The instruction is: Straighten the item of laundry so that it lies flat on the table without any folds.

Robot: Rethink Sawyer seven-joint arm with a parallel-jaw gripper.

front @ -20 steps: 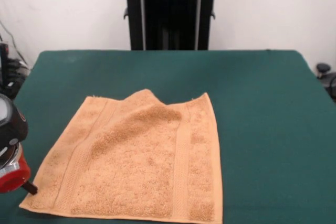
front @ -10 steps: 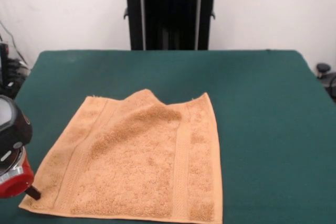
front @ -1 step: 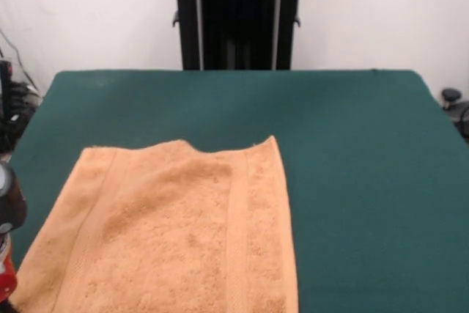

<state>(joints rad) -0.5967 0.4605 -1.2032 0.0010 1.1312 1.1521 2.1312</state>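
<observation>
The large rectangular table (front @ -1 step: pixel 352 130) with its dark green felt-like top fills most of the front view, and the small orange-tan terry-cloth hand towel (front @ -1 step: pixel 176 232) lies on its near left part, running off the bottom edge of the picture. The towel is mostly spread, with a woven band stripe running down each side, though its far edge is uneven, with a low hump near the middle. At the left edge, touching or just beside the towel's near left corner, the robot's black and red hand (front @ -1 step: pixel 6 254) shows only in part, and I cannot tell whether it is spread or pressed together.
</observation>
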